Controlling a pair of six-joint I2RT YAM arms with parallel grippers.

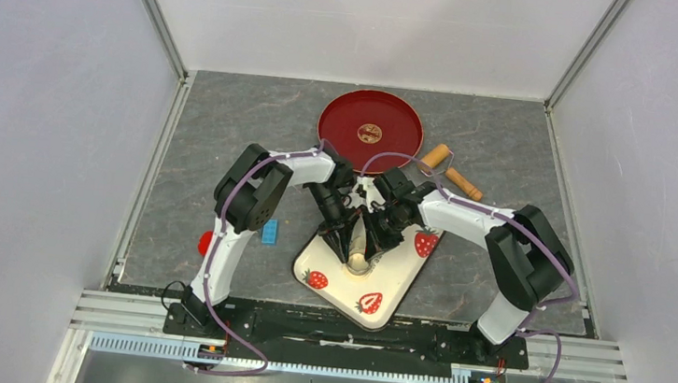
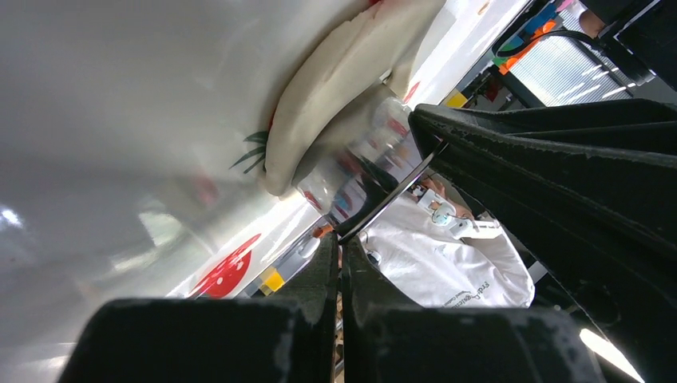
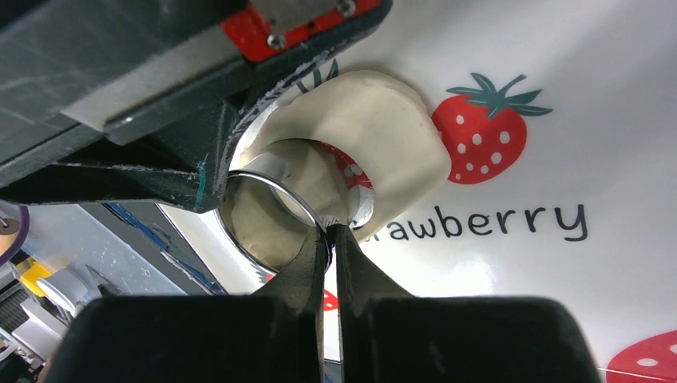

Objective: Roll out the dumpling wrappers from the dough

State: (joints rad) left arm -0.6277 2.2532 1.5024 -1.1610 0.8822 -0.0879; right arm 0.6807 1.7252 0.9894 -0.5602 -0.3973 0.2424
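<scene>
While both arms lean in over the strawberry tray [image 1: 398,291], top view has left end effector [image 1: 344,241] and right end effector [image 1: 377,242] tip to tip. Left wrist: clamped shut on a thin metal edge, probably the ring cutter [image 2: 391,195]. Right wrist: pinching its rim, ring seated on the flattened dough [image 3: 391,128] on the tray; two grips likely steady an even cut.

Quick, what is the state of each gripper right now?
Left gripper: closed, pinching the rim of the ring cutter.
Right gripper: closed, pinching the same ring cutter.
</scene>
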